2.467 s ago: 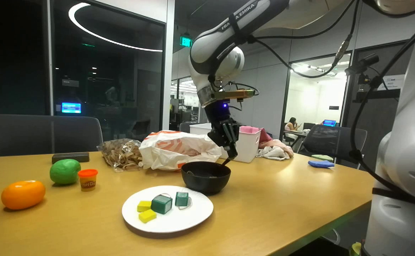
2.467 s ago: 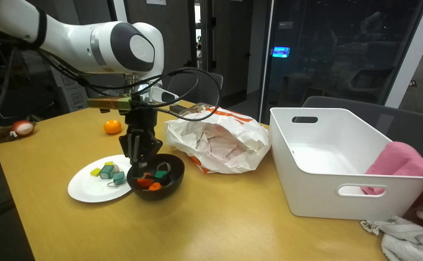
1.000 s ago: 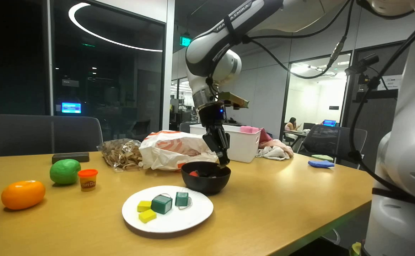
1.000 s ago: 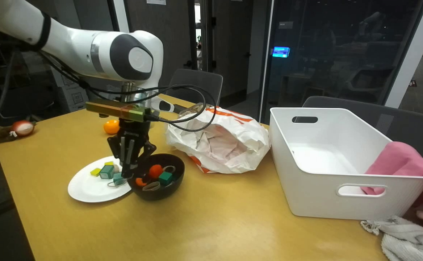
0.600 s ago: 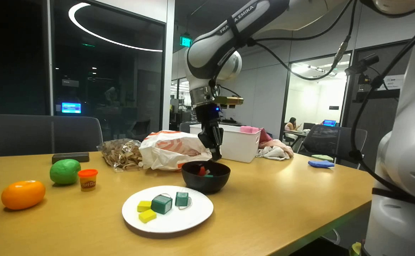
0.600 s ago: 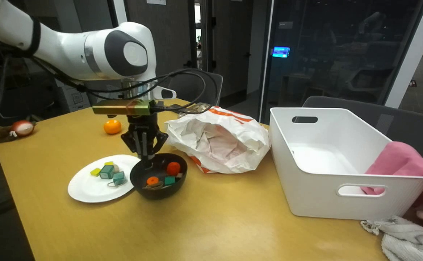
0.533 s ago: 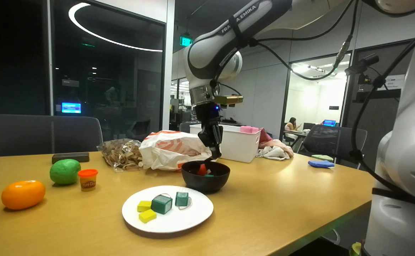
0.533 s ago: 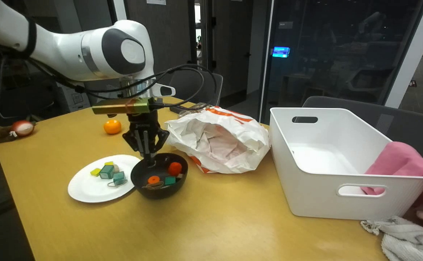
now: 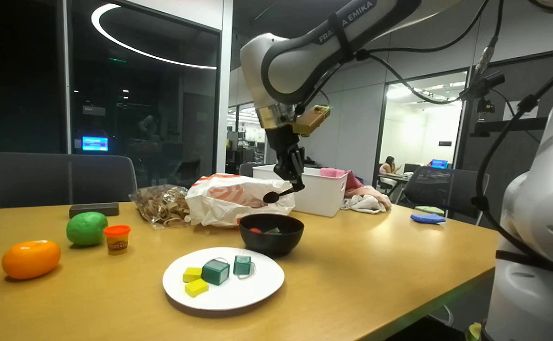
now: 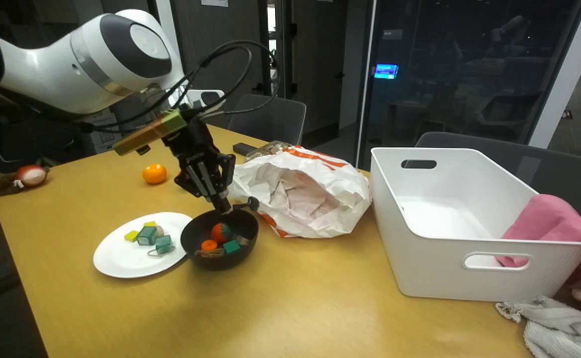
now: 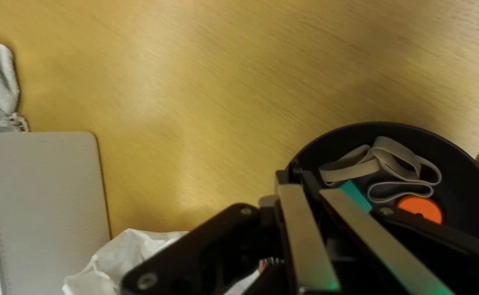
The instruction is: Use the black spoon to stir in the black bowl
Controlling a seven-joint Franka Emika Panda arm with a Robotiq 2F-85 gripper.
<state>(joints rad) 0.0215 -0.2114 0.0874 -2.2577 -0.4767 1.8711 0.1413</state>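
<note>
The black spoon (image 9: pixel 275 195) is in the air, above the rim of the black bowl (image 9: pixel 272 244) and apart from the pieces inside it; whether its head is straight over the bowl or just past the edge, I cannot tell. The gripper (image 9: pixel 298 186), tilted, is clamped on the end of the spoon's handle, its fingers nearly together, and the head juts out from them. In the wrist view the spoon is hard to make out among the dark fingers. The bowl stands upright on the wooden table (image 10: pixel 320 318) and holds a red piece with a green top (image 10: pixel 221 232), an orange disc (image 10: pixel 209 245), a teal block (image 10: pixel 231 247) and some tan bands (image 11: pixel 395 162). Just beside the bowl is a white plate (image 9: pixel 231 300) with two yellow blocks (image 9: pixel 192 274) and two green blocks (image 9: pixel 216 272) on it; whether bowl and plate touch is not clear. On another side, near the bowl, lies a crumpled white bag (image 10: pixel 305 199) with orange print, and next to that a white bin (image 10: pixel 469 273) with a pink cloth (image 10: pixel 546 223) hanging over its edge. A grey cloth (image 10: pixel 559 323) lies beside the bin. In an exterior view, a clear bag of tan strips (image 9: pixel 163 206) lies close beside the white bag, with a dark bar (image 9: pixel 94 210), a rounded green object (image 9: pixel 87 228), a tub with an orange lid (image 9: pixel 117 241) and a rounded orange object (image 9: pixel 31 259) farther off.
</note>
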